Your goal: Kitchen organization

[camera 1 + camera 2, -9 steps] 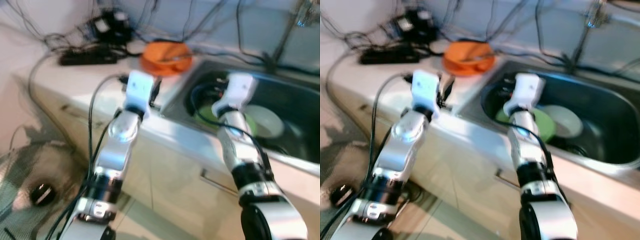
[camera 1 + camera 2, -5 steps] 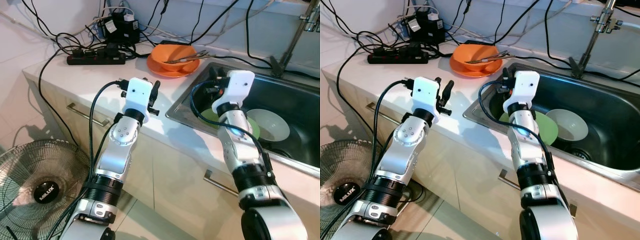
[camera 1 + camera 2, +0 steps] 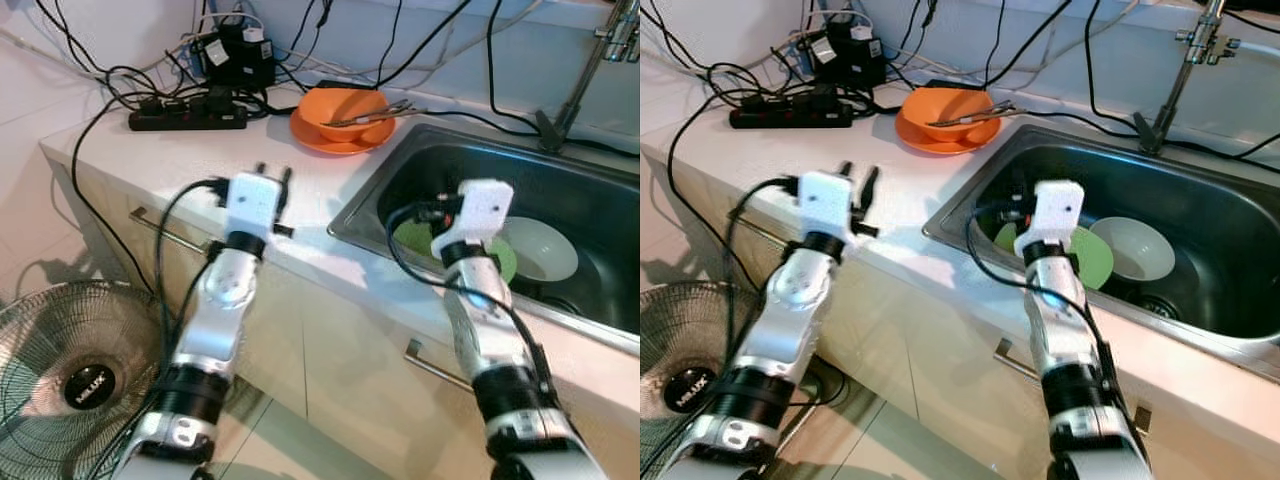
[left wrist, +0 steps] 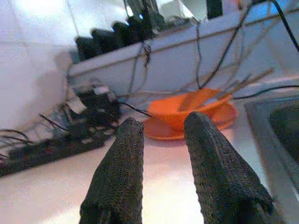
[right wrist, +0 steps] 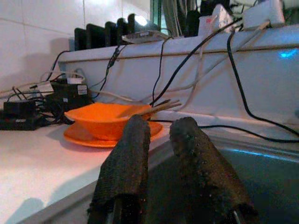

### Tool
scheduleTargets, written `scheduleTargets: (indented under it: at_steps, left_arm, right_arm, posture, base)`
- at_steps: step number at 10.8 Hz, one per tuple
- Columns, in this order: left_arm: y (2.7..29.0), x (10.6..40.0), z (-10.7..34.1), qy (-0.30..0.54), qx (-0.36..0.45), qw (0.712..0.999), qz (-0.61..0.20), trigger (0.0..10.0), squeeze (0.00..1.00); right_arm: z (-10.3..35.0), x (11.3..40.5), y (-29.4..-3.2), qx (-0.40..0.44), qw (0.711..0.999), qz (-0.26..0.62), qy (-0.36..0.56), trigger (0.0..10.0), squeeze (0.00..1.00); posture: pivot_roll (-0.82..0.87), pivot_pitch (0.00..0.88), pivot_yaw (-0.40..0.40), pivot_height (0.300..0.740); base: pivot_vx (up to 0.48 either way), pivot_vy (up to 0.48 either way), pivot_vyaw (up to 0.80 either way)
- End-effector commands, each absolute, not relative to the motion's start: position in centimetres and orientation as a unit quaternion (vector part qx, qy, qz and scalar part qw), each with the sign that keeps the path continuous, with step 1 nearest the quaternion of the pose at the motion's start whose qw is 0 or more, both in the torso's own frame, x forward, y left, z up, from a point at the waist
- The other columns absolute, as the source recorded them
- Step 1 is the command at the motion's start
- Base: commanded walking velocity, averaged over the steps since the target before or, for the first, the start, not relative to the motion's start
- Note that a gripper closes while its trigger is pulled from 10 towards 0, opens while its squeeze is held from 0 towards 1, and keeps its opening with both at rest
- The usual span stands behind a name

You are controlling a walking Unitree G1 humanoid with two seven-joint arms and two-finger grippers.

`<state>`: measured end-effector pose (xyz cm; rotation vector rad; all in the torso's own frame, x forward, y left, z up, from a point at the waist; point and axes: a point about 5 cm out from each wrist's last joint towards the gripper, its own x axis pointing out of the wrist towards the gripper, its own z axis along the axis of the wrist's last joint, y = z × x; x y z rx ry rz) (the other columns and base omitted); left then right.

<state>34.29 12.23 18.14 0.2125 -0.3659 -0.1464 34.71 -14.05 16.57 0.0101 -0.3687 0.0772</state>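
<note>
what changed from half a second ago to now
Both arms have drawn back toward the robot. The left gripper sits lower over the counter, farther from the orange bowl; the right gripper has pulled back from the sink's left end to above the green plate. Neither holds anything. The bowl, plate, white bowl and power strip lie as before.

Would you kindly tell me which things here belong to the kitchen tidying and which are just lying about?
Belonging to the job:
orange bowl with chopsticks, on an orange plate
green plate and white bowl in the sink
left gripper and right gripper, both slightly open and empty

Lying about:
power strip
cables
fan
tap
</note>
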Motion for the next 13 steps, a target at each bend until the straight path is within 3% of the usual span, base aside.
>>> scheduleTargets:
  at_steps: [1,6,9,13]
  left_arm:
    - [12.6,34.0,18.2,-0.19,0.104,0.974,-0.063,10.0,0.0]
    - [12.8,33.8,17.3,-0.178,0.095,0.978,-0.052,10.0,0.0]
    - [12.7,33.7,17.1,-0.172,0.092,0.979,-0.052,10.0,0.0]
    - [12.5,33.8,17.2,-0.17,0.093,0.979,-0.056,10.0,0.0]
  right_arm:
    - [16.7,34.4,-14.1,-0.005,0.98,0.038,-0.193,10.0,0.0]
    - [17.4,34.6,-13.8,0.008,0.98,0.027,-0.197,10.0,0.0]
    - [17.1,34.6,-13.7,0.013,0.982,0.021,-0.185,10.0,0.0]
    - [17.1,34.5,-13.1,0.012,0.982,0.031,-0.185,10.0,0.0]
  posture:
    - [0.12,0.0,0.04,0.74]
    - [0.12,0.0,0.038,0.74]
    - [0.12,0.0,0.038,0.74]
    - [0.12,0.0,0.038,0.74]
  base:
    - [0.0,0.0,0.0]
    - [0.0,0.0,-0.1]
    - [0.0,0.371,-0.68]
    - [0.0,0.405,0.0]
